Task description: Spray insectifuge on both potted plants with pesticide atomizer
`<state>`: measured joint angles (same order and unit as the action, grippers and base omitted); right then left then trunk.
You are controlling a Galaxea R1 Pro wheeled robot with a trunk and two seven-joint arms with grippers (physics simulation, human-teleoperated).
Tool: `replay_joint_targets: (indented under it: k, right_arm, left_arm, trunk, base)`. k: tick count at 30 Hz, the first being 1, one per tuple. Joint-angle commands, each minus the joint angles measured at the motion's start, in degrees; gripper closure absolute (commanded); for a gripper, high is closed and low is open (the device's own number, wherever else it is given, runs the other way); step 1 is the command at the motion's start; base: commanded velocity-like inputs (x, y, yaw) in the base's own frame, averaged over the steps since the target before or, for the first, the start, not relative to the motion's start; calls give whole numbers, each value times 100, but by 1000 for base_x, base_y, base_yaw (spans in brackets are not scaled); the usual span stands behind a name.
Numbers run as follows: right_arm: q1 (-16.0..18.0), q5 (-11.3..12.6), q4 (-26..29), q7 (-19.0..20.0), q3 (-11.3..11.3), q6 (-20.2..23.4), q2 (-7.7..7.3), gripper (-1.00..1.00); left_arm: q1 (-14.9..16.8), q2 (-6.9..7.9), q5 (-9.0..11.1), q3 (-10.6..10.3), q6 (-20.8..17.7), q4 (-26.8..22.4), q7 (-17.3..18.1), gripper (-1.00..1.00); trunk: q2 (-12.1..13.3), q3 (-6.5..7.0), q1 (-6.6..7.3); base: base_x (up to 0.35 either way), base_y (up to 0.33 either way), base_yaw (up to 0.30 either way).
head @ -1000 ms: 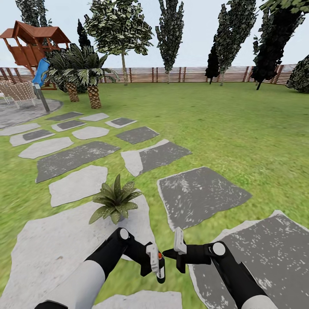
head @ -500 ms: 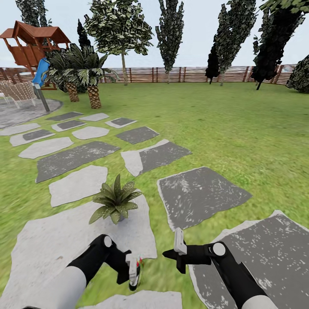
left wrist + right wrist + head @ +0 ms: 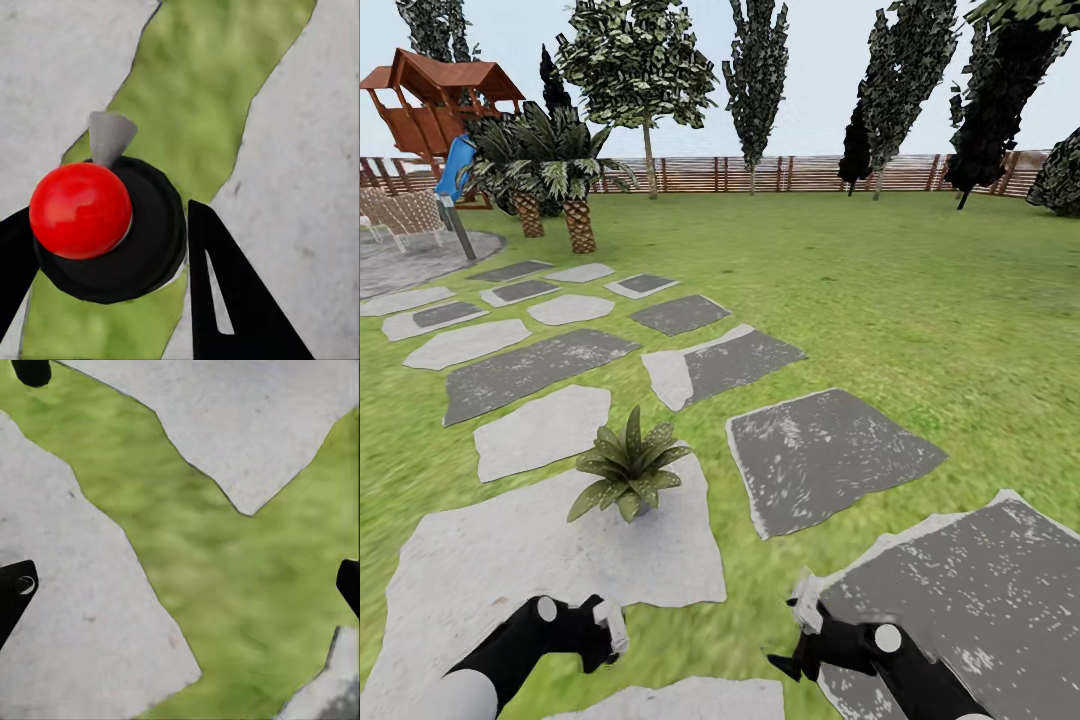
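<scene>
**Atomizer in my left pincer, plant just ahead**

While both my arms hang low over the stones, my left pincer (image 3: 605,628) is clamped on the atomizer (image 3: 105,225): in the left wrist view I look straight down on its round dark top, with a red button and a grey nozzle tip, wedged between my two black fingers (image 3: 225,300). Its long axis runs along my line of sight there, so the bottle stands roughly end-on to the ground, over a grass seam between two pale slabs. Which way the nozzle points relative to the plant I cannot tell for sure.

My right pincer (image 3: 180,585) is spread apart and holds nothing, above grass and stone.

One plant (image 3: 628,472) sits on the big pale stone (image 3: 490,570), ahead of my left pincer and slightly toward my right, near but apart. My left arm is the nearer one. I judge the next move calls for raising the bottle and turning the nozzle toward those leaves.
</scene>
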<state>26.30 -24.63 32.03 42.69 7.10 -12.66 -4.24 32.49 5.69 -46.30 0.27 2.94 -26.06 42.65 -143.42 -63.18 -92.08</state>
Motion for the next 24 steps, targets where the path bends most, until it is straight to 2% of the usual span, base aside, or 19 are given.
replay_joint_targets:
  k: [1, 2, 3, 4, 5, 6, 7, 8, 9, 10, 11, 13, 14, 18, 19, 21, 22, 24]
  right_arm:
    - [1, -36, -576, -649, 9, -64, -32, -100]
    - [0, -28, -917, -1038, 10, -85, -45, -100]
    - [-1, -16, -1372, -1649, 6, -108, -55, -100]
    - [-1, -5, -1634, -2113, 0, -116, -58, -100]
    - [-5, 44, -1968, -2881, -27, -132, -59, -100]
    - [-8, 128, -2156, -3420, -61, -161, -59, -100]
    - [-14, 339, -2381, -4199, -125, -278, -58, -100]
    - [-17, 532, -2490, -4654, -163, -409, -55, -100]
    - [-19, 858, -2599, -5161, -198, -649, -54, -100]
    - [-22, 1144, -2658, -5438, -216, -837, -57, -100]
    - [-24, 1274, -2683, -5539, -222, -912, -58, -100]
    - [-32, 1450, -2717, -5666, -225, -1025, -59, -100]
    - [-35, 1489, -2722, -5688, -228, -1050, -59, -100]
    - [-37, 1548, -2726, -5720, -235, -1085, -3, -100]
    - [-74, 1557, -2729, -5732, -237, -1106, 60, -100]
    - [-94, 1563, -2729, -5742, -261, -1132, 71, -100]
    - [-102, 1565, -2729, -5744, -334, -1156, 67, -100]
    - [-177, 1564, -2729, -5745, -793, -1348, 69, -100]
  left_arm:
    - [-40, -107, 255, 139, 33, 244, -651, 100]
    - [-58, -173, 470, 197, 37, 413, -1081, 100]
    - [-87, -254, 815, 246, 47, 640, -1762, 100]
    - [-123, -290, 1047, 265, 53, 752, -2241, 100]
    - [-196, -337, 1417, 281, 61, 851, -2924, 100]
    - [-255, -369, 1690, 291, 93, 886, -3318, 100]
    - [-353, -402, 2137, 299, 259, 917, -3799, 100]
    - [-423, -413, 2435, 302, 450, 930, -4049, 100]
    - [-525, -416, 2850, 303, 770, 944, -4341, 100]
    - [-628, -402, 3199, 302, 1038, 953, -4553, 100]
    - [-707, -395, 3371, 301, 1160, 957, -4645, 100]
    - [-994, -385, 3628, 297, 1333, 961, -4767, 100]
    - [-1105, -383, 3675, 298, 1367, 958, -4792, 100]
    - [-1269, -365, 3733, 298, 1395, 972, -4815, 100]
    - [-1492, -359, 3747, 298, 1394, 957, -4818, 100]
    - [-1555, -358, 3747, 298, 1397, 939, -4818, 100]
    - [-1567, -358, 3749, 298, 1399, 951, -4818, 100]
    - [-1580, -368, 3756, 297, 1402, 966, -4818, 100]
  trunk:
    - [-2, -4, 2]
    - [-2, -4, 2]
    - [-2, -4, 2]
    - [-2, -4, 2]
    - [-2, -4, 2]
    - [-2, -4, 2]
    - [-2, -4, 2]
    - [-2, -4, 2]
    - [-2, -4, 2]
    - [-2, -4, 2]
    - [-2, -4, 2]
    - [-2, -4, 2]
    - [-2, -4, 2]
    - [-2, -4, 2]
    - [-2, -4, 2]
    - [-2, -4, 2]
    - [-2, -4, 2]
    - [-2, -4, 2]
  base:
    - [0, 0, 0]
    - [0, 0, 0]
    - [0, 0, 0]
    - [0, 0, 0]
    - [0, 0, 0]
    - [0, 0, 0]
    - [0, 0, 0]
    - [0, 0, 0]
    - [0, 0, 0]
    - [0, 0, 0]
    - [0, 0, 0]
    - [0, 0, 0]
    - [0, 0, 0]
    - [0, 0, 0]
    - [0, 0, 0]
    - [36, -68, 0]
    - [117, -184, 0]
    - [150, -225, 0]
